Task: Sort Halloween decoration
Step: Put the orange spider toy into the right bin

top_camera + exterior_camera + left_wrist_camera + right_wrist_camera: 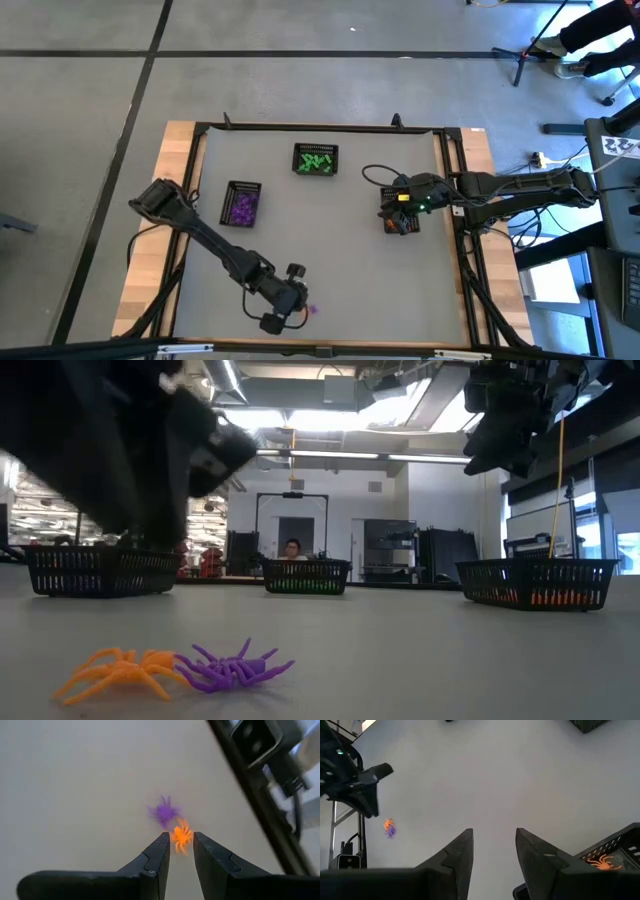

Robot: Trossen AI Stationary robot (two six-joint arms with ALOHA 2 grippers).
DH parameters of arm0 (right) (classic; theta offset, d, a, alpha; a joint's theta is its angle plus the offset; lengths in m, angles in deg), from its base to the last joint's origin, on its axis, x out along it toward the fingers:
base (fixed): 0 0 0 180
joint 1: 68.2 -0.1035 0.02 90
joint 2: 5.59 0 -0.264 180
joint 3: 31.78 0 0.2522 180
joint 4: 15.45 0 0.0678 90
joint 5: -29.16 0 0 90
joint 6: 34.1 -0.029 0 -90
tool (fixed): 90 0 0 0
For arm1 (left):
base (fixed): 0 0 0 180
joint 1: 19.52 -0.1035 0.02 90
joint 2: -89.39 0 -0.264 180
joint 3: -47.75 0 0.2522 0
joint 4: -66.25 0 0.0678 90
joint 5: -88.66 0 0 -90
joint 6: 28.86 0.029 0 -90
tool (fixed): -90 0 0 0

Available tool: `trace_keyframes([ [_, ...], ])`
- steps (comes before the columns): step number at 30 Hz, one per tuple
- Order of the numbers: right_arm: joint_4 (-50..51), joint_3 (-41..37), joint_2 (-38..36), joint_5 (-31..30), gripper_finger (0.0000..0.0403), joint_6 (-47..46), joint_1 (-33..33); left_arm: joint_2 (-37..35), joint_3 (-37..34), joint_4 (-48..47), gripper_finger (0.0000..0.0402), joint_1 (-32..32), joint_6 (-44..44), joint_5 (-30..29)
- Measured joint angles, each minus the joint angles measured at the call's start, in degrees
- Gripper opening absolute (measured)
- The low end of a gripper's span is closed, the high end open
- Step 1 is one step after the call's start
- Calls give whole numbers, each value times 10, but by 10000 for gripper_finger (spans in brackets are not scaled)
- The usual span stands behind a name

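Two Halloween decorations lie side by side on the grey table near its front edge: an orange plastic spider [120,670] [181,836] and a purple one [235,665] [164,811] [312,308]. My left gripper [180,839] [298,300] hovers open just above them, and the orange spider shows in the gap past its fingertips. My right gripper [494,834] [398,203] hangs open over the basket of orange pieces [612,855] [537,582] at the table's right.
A black mesh basket with purple pieces [242,203] stands left of centre, and one with green pieces [316,160] [307,575] stands toward the far edge. A black frame rail [260,805] runs close to the spiders. A person sits in the room beyond the table.
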Motion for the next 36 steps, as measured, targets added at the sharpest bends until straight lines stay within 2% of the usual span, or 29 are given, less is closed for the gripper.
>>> trace_keyframes([
  [11,2,0,0,1,145,-3,0,83,51,-9,80,1,-8,31],
  [26,2,0,0,5,145,-4,0,81,60,-74,80,0,-44,-11],
  [31,1,0,0,5,145,-4,0,81,90,-155,80,-9,-56,-44],
  [36,1,0,0,5,145,-4,0,79,122,-234,80,-24,-56,-47],
])
